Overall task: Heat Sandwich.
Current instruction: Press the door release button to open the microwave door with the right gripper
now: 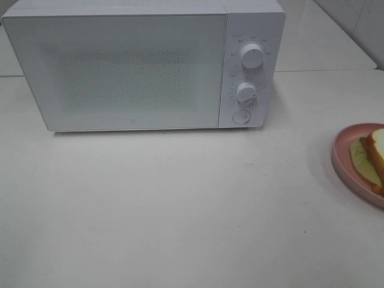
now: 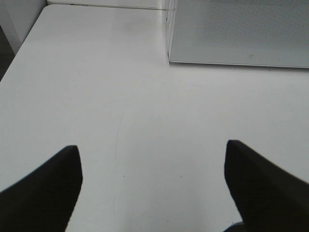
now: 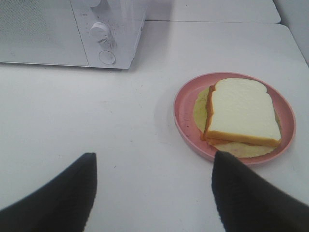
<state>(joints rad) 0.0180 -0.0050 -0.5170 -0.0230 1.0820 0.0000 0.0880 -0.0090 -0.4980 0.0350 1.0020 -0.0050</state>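
Observation:
The sandwich, white bread with an orange-brown crust and pale yellow-green filling, lies on a pink round plate. In the exterior high view sandwich and plate sit at the table's right edge, partly cut off. The white microwave stands at the back with its door closed. My right gripper is open above the table, short of the plate, holding nothing. My left gripper is open over bare table in front of the microwave. Neither gripper shows in the exterior high view.
Two dials and a round button sit on the microwave's right panel. The white table stretches in front of the microwave. Its left edge shows in the left wrist view.

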